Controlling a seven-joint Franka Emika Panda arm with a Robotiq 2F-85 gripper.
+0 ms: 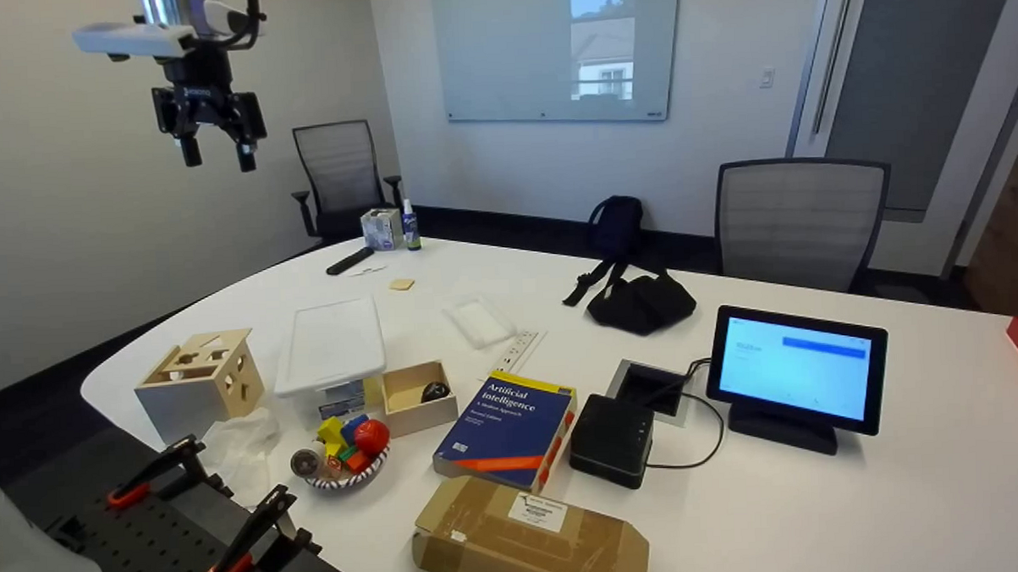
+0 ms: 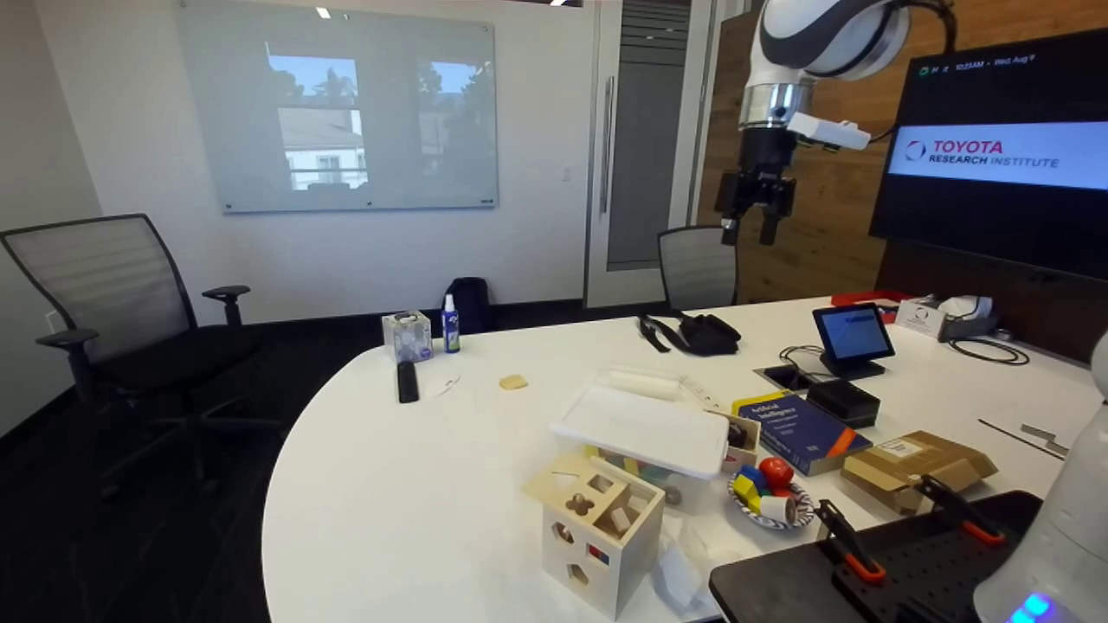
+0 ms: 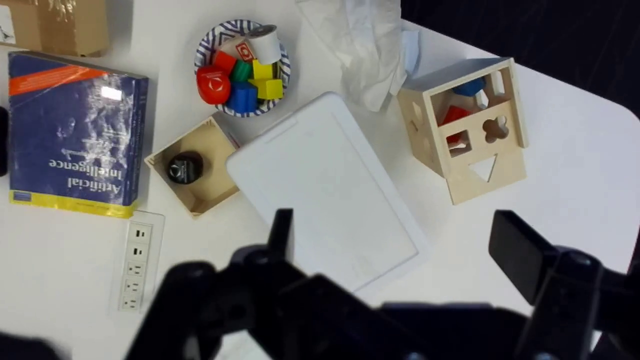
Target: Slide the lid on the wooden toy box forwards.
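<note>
The wooden toy box (image 1: 196, 407) stands on the white table near its rounded edge. It also shows in an exterior view (image 2: 606, 575) and in the wrist view (image 3: 434, 155). Its lid (image 3: 510, 172) is partly slid out and overhangs one side. The lid also shows in both exterior views (image 1: 206, 351) (image 2: 554, 493). The uncovered part of the top shows red and blue blocks inside. My gripper (image 1: 218, 156) is open and empty, high above the table and apart from the box. It also shows in an exterior view (image 2: 750, 232) and the wrist view (image 3: 395, 232).
A translucent container with a white lid (image 3: 325, 190) stands beside the box. A crumpled white sheet (image 3: 367, 50) touches or nearly touches the box. A bowl of blocks (image 3: 205, 47), a small wooden tray (image 3: 220, 175), a book (image 3: 70, 135) and a cardboard box (image 1: 526, 539) are nearby.
</note>
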